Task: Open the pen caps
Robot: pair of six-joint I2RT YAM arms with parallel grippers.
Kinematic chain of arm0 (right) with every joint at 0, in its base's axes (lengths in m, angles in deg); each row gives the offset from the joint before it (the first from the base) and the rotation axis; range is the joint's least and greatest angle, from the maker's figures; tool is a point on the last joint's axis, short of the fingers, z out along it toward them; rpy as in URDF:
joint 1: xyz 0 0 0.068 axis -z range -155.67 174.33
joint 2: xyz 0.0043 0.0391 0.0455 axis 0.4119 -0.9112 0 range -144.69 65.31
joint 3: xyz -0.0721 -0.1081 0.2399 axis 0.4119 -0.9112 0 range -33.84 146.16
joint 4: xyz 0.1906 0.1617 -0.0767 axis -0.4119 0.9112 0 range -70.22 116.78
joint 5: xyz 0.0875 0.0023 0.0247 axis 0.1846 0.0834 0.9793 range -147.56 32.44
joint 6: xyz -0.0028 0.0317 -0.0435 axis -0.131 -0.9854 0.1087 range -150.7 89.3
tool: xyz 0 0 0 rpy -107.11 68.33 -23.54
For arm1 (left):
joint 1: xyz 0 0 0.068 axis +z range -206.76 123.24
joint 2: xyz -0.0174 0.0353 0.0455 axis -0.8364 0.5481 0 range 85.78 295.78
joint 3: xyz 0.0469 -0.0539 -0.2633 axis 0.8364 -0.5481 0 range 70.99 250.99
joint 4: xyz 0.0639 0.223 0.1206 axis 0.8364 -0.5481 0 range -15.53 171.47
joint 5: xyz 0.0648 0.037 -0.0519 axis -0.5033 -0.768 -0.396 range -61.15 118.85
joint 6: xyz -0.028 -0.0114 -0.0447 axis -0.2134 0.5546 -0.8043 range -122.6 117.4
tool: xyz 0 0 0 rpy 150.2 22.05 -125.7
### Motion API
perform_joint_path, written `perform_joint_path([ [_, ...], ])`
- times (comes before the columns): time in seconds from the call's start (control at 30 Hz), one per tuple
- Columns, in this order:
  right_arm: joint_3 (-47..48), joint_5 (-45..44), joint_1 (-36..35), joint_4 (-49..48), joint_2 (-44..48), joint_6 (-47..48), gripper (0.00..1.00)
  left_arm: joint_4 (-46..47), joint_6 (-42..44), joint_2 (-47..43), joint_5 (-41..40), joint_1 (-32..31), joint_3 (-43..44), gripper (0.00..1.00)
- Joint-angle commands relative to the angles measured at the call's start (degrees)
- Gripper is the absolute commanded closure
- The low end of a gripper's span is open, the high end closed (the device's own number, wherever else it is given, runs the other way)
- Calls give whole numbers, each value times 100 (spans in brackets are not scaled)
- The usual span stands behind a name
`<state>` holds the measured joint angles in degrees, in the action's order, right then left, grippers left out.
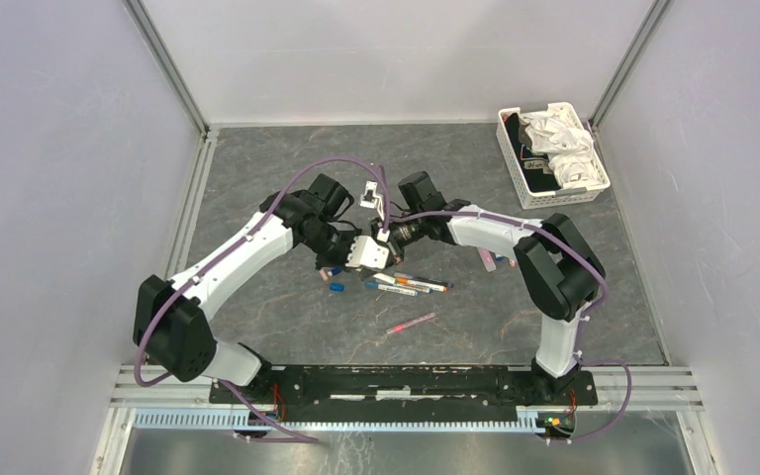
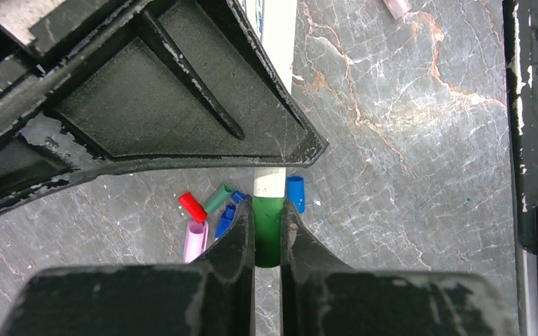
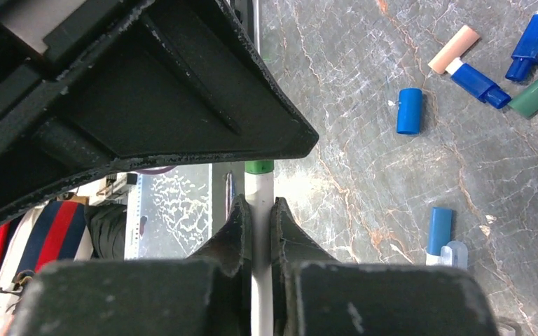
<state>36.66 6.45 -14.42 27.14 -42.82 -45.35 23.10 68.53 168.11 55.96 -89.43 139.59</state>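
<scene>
My left gripper [image 2: 268, 210] is shut on a green pen cap [image 2: 267, 238] that sits on the end of a white pen barrel [image 2: 269, 183]. My right gripper [image 3: 259, 206] is shut on the same white barrel [image 3: 259, 189], and the green cap [image 3: 258, 166] shows just beyond its tips. Both grippers meet, left [image 1: 374, 242] and right [image 1: 389, 230], above the table's middle. Loose caps lie on the table below: red [image 2: 192, 207], green [image 2: 218, 198], blue [image 2: 295, 193] and lilac [image 2: 195, 240].
Several pens [image 1: 411, 285] lie just right of the grippers, and a pink pen [image 1: 411, 323] lies nearer the bases. A white slotted basket [image 1: 551, 158] stands at the back right. Another blue cap [image 3: 408, 110] and a peach cap [image 3: 454, 49] rest on the marbled table.
</scene>
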Motion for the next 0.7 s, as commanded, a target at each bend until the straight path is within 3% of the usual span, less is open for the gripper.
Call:
perform_joint_path([
  [0.0,-224,-24,115,371,209,467,100,195,209,-248,-536,105,56,98],
  [0.1,-501,-204,276,559,423,655,100,394,523,-214,-1116,453,-67,98],
  [0.23,-932,-370,457,537,725,682,100,384,667,64,-996,1173,265,98],
  [0.4,-1095,-658,757,817,1022,835,100,794,505,44,-1059,1427,133,98],
  [0.5,-1095,-1406,1171,856,1333,682,100,950,282,15,-796,1414,-5,98],
  [0.67,-1075,-3792,1934,1053,1667,331,100,1402,-432,296,-461,1241,-172,98],
])
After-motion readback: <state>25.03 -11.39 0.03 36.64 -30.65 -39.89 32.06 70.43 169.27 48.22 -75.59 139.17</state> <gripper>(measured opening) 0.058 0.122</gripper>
